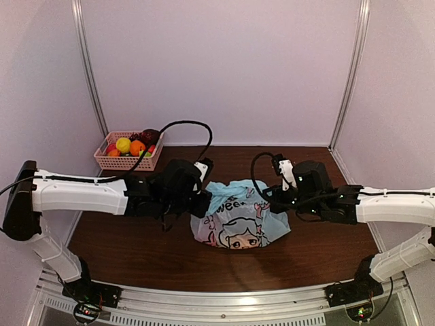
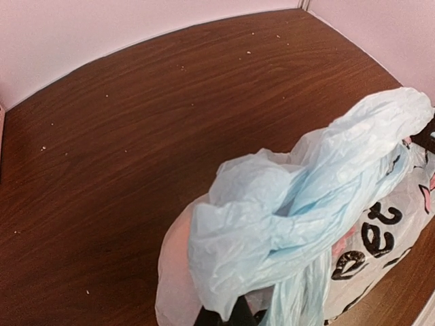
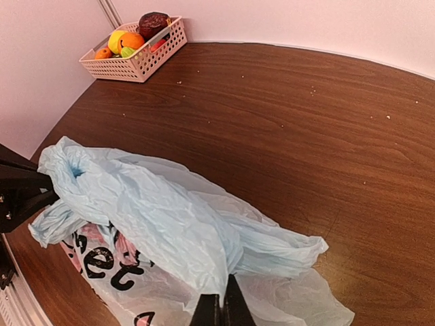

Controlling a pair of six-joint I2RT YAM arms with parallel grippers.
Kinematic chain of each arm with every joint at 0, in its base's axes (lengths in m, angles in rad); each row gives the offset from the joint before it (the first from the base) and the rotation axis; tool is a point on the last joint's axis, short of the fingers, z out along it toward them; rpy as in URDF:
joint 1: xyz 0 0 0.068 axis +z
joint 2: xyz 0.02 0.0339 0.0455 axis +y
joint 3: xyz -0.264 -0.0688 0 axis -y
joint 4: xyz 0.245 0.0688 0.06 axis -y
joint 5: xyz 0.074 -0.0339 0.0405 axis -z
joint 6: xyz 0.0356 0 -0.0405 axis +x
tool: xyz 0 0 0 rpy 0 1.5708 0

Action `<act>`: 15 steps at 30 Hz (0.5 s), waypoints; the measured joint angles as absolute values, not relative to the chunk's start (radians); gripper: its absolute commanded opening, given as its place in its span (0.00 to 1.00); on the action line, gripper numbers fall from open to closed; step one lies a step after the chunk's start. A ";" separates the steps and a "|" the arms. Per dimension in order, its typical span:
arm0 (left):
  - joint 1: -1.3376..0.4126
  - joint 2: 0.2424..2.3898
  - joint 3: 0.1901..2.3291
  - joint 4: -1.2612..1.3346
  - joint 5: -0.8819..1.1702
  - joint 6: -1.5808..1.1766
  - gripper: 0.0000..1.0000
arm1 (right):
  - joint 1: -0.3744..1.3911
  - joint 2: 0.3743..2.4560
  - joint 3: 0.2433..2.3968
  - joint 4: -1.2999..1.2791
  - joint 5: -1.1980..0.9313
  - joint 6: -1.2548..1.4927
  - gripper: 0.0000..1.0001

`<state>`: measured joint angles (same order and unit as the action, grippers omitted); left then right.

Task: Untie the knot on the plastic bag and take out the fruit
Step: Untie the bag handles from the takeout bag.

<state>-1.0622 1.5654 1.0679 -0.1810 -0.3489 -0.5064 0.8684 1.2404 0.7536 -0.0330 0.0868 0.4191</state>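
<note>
The plastic bag [image 1: 239,227] lies on the dark wooden surface [image 1: 129,248], about midway between the two arms and a little towards the near edge, with its cartoon print facing up. Its light blue handle loops are gathered on top and drawn out to either side. The left gripper [image 2: 224,318] is at the bag's left shoulder, with its dark fingertips pressed together on a fold of thin blue plastic just below the bunched handles. The left wrist view shows the knot [image 2: 293,212] right above those fingertips. It is a twisted lump where the strands cross, with one puffy loop beside it and another strand stretching up and away to the right. The right gripper [image 3: 221,311] is on the bag's opposite side, its two fingers closed tight on a pulled-out ridge of the same blue plastic, which rises from the bag to the fingertips. A faint pinkish tint shows through the bag wall in the left wrist view, but what is inside cannot be made out. Well away from the bag, in the far left corner of the surface, a pink lattice basket [image 1: 117,163] holds fruit [image 1: 137,147]: yellow, orange, green and dark red pieces piled together.
</note>
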 measured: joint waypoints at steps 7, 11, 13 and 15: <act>-1.061 1.531 1.068 -0.197 -0.286 -0.443 0.79 | 0.868 1.166 0.738 -0.056 0.096 0.415 0.85; -1.061 1.471 1.068 -0.203 -0.237 -0.406 0.88 | 0.868 1.067 0.732 -0.084 0.109 0.398 0.96; -1.061 1.448 1.072 -0.205 -0.207 -0.384 0.89 | 0.868 1.030 0.731 -0.097 0.120 0.384 0.97; -1.061 1.442 1.089 -0.212 -0.176 -0.367 0.90 | 0.865 1.016 0.731 -0.110 0.133 0.371 0.98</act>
<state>-1.0611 1.4418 1.0893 -0.2115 -0.1757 -0.3668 0.8654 1.0164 0.7315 -0.1097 0.1329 0.3710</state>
